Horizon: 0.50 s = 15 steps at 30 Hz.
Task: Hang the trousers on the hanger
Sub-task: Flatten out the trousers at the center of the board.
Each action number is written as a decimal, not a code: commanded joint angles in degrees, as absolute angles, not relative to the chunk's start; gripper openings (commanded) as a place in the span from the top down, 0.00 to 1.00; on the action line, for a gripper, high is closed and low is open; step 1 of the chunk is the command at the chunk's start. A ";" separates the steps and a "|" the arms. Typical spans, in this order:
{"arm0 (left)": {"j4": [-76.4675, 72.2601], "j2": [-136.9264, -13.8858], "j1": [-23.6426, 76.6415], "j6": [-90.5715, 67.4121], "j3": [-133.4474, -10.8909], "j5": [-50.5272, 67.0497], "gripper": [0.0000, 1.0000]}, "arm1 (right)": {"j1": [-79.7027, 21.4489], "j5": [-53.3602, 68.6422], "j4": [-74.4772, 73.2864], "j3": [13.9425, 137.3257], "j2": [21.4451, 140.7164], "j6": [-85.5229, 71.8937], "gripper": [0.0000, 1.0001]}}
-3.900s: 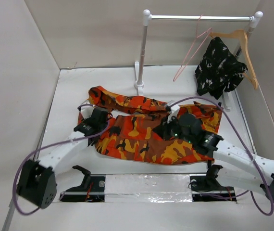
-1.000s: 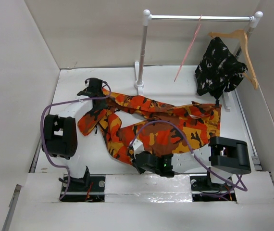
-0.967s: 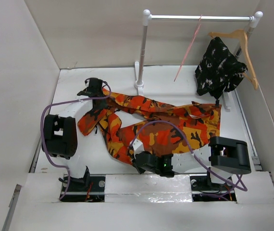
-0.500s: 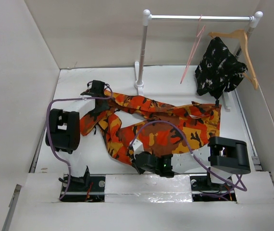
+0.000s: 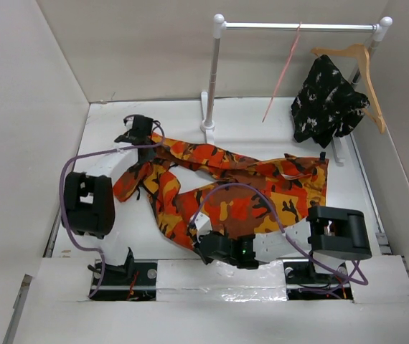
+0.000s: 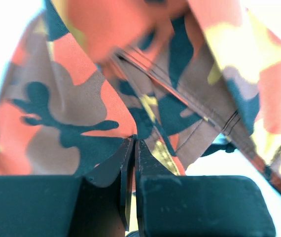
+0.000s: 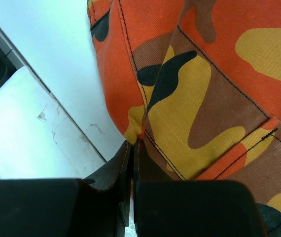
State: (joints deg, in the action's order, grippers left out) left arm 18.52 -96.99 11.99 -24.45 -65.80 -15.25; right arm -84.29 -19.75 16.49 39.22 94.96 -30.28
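White tabletop (image 5: 262,125), walled by pale panels (image 5: 133,50), carries the trousers (image 5: 247,193), sprawled and crumpled across its middle. They are bright orange, red and yellow camouflage with black blotches, and dark stitched seams show close up. At the far left, the left gripper (image 6: 134,140) has its jaws pressed together on a fold of the cloth. At the near edge, the right gripper (image 7: 133,143) pinches a hem. The hanger (image 5: 282,72), thin pink wire, hangs on the rail (image 5: 298,26) at the far right.

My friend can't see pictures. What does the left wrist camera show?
The left claw, black and shut tight, pinches a fold of the trousers. Their orange, red and black camouflage cloth fills nearly the whole view.
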 commanded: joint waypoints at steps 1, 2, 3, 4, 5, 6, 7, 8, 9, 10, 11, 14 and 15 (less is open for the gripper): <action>19.25 -89.22 8.27 -25.57 -69.42 -18.55 1.00 | -86.57 -19.94 15.13 38.58 94.05 -31.55 1.00; 19.16 -87.56 7.39 -25.66 -70.74 -18.81 1.00 | -87.27 -20.47 14.33 38.58 93.69 -31.99 1.00; 20.29 -87.19 6.60 -25.84 -72.49 -19.77 1.00 | -87.28 -20.74 13.54 38.50 93.17 -32.25 1.00; 21.09 -87.10 6.07 -25.84 -77.30 -22.99 1.00 | -88.23 -20.92 12.67 38.24 91.95 -32.43 1.00; 21.88 -87.80 5.54 -25.67 -80.04 -25.12 1.00 | -88.76 -21.09 12.48 37.62 91.24 -32.69 1.00; 22.84 -88.41 5.54 -24.88 -82.77 -26.53 1.00 | -89.55 -21.27 12.13 37.36 90.71 -32.78 1.00; 23.37 -89.55 4.41 -24.44 -88.97 -27.67 1.00 | -89.56 -21.62 10.82 37.18 89.75 -32.96 1.00; 24.34 -92.61 3.87 -24.17 -92.51 -27.86 1.00 | -90.17 -21.97 10.11 37.00 89.30 -33.57 1.00; 26.26 -94.38 3.35 -23.82 -95.85 -27.69 1.00 | -90.18 -22.23 9.24 36.91 88.86 -34.01 1.00; 27.24 -96.66 3.34 -23.04 -102.94 -28.29 1.00 | -90.87 -22.41 7.58 36.91 88.42 -34.36 1.00; 28.12 -101.03 2.38 -22.51 -106.23 -29.00 1.00 | -90.88 -22.59 6.95 36.83 87.29 -34.71 1.00; 28.21 -109.47 0.89 -16.98 -115.82 -32.60 1.00 | -92.46 -23.55 2.74 36.82 84.56 -35.94 1.00; 29.08 -111.51 -0.43 -16.09 -118.01 -33.39 1.00 | -93.07 -23.64 1.68 36.83 83.85 -36.21 1.00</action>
